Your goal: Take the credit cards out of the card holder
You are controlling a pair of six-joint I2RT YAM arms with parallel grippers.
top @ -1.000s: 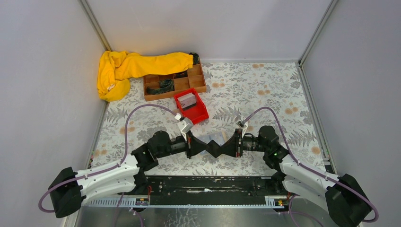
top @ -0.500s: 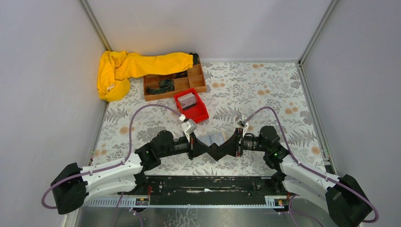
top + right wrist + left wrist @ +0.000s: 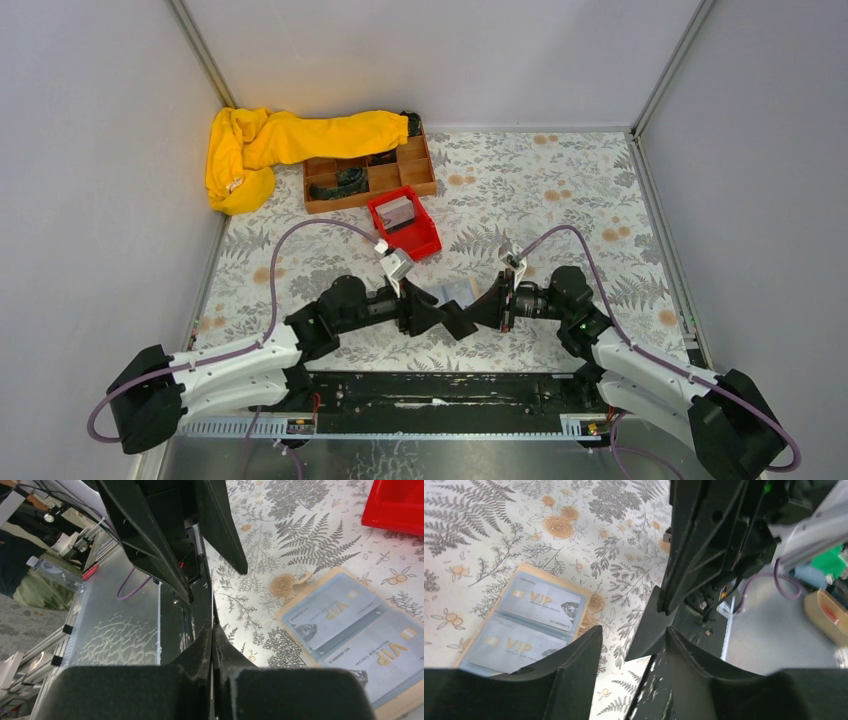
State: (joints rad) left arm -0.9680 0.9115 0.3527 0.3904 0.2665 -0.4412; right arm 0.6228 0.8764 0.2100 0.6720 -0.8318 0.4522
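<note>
Tan-edged card holder (image 3: 526,617) open, two grey VIP cards (image 3: 544,602) inside; left end effector (image 3: 633,630) parted, right end effector (image 3: 211,630) closed, contents unclear

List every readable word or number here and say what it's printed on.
"VIP": upper credit card in the card holder.
"VIP": lower credit card.
Small print and number on both cards: too blurred to read.
No other readable text.

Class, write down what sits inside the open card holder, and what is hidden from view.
Two grey VIP cards sit in the clear pockets of the card holder, one beside the other. Any further cards beneath them are covered and cannot be seen.
</note>
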